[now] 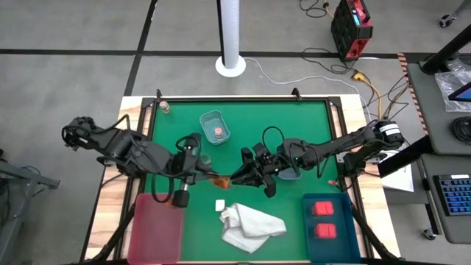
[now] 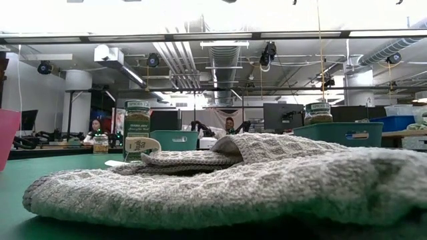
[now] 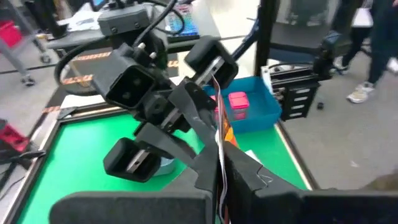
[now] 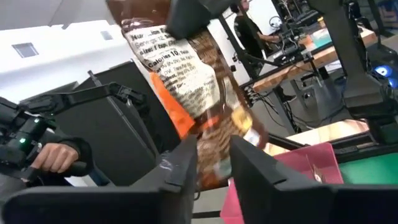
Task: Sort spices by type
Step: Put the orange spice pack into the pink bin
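A flat red-orange and brown spice packet [image 1: 221, 179] hangs in the air over the middle of the green table [image 1: 309, 125]. Both grippers meet at it. My left gripper [image 1: 214, 179] comes from the table's left and is shut on it. My right gripper [image 1: 234, 178] comes from the right, with its fingers opening at the packet's other end. In the right wrist view the printed packet [image 4: 199, 93] fills the middle. In the left wrist view the packet [image 3: 219, 118] shows edge-on. The low view shows neither gripper. My left gripper pinches one end of the packet [image 3: 220, 163] between its two fingers, slanting down from the table's left. The packet shows edge-on between them, lifted clear of the table. My right gripper has the packet's opposite end [image 4: 214, 155] between its two fingers [image 4: 183, 165], coming from the table's right and slanting slightly up. The packet stands out past the fingers toward the left gripper, clear of the table.
A white cloth [image 1: 250, 224] lies near the front, with a small white piece [image 1: 219, 206] beside it. A blue tray [image 1: 324, 221] holds two red blocks and a pink tray [image 1: 154, 224] stands front left. Teal bins [image 1: 213, 126] [image 1: 291, 174] and jars [image 1: 165, 107] [image 2: 137, 130] [image 2: 318, 112] stand farther back.
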